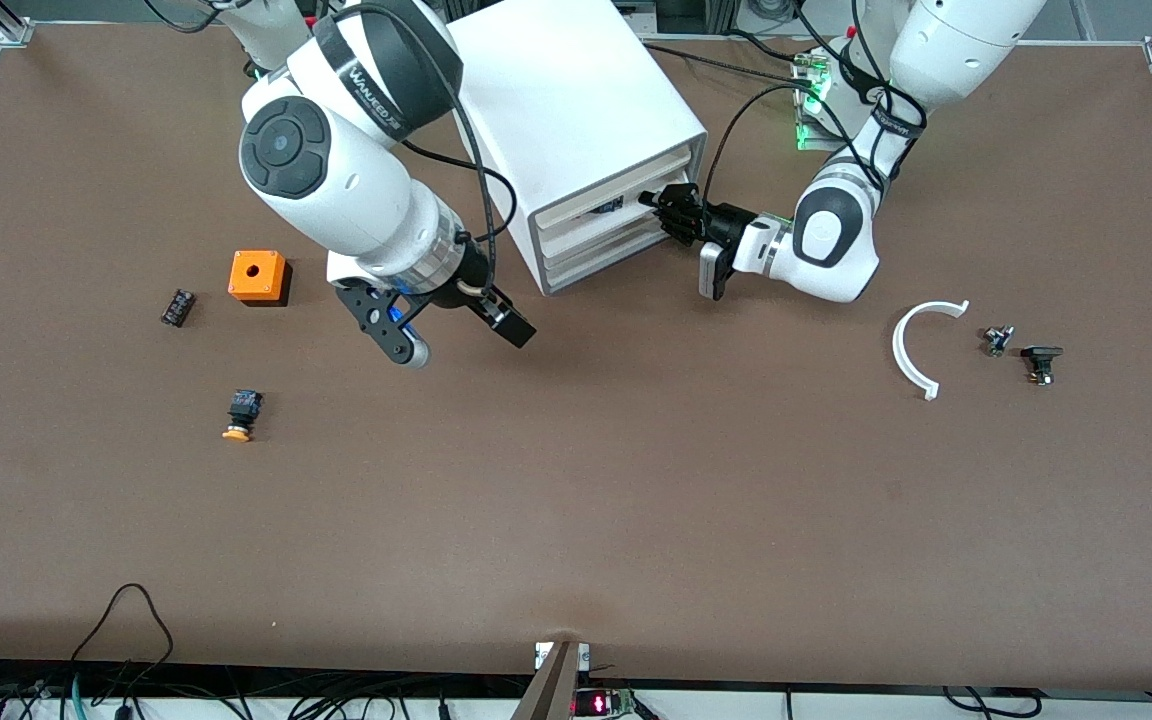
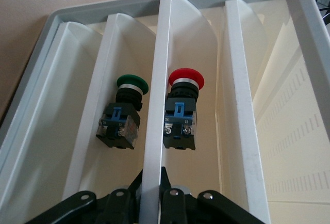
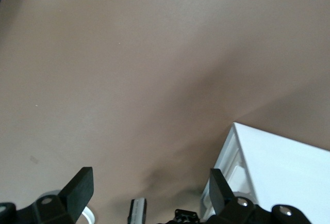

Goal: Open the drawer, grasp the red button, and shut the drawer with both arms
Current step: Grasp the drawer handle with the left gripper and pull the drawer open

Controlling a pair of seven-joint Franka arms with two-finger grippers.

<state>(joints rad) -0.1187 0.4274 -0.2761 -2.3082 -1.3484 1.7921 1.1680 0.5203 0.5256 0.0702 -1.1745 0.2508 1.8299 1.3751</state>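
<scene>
The white cabinet [image 1: 566, 90] stands at the back of the table. Its drawers are still shut. My left gripper [image 1: 671, 212] is at one drawer's front. In the left wrist view the left gripper [image 2: 153, 182] is shut on the white front edge of the drawer [image 2: 62, 22]. The red-capped button [image 2: 181, 111] lies in the compartment on one side of that edge. A green-capped button [image 2: 125, 114] lies in the compartment on the other side. My right gripper [image 1: 451, 335] hangs open and empty over the table beside the cabinet, and its jaws stand wide in the right wrist view [image 3: 149, 182].
An orange cube box [image 1: 258, 276], a small black part [image 1: 177, 306] and an orange-yellow capped button [image 1: 242, 414] lie toward the right arm's end. A white curved piece [image 1: 921, 345] and two small parts [image 1: 998, 339] [image 1: 1041, 362] lie toward the left arm's end.
</scene>
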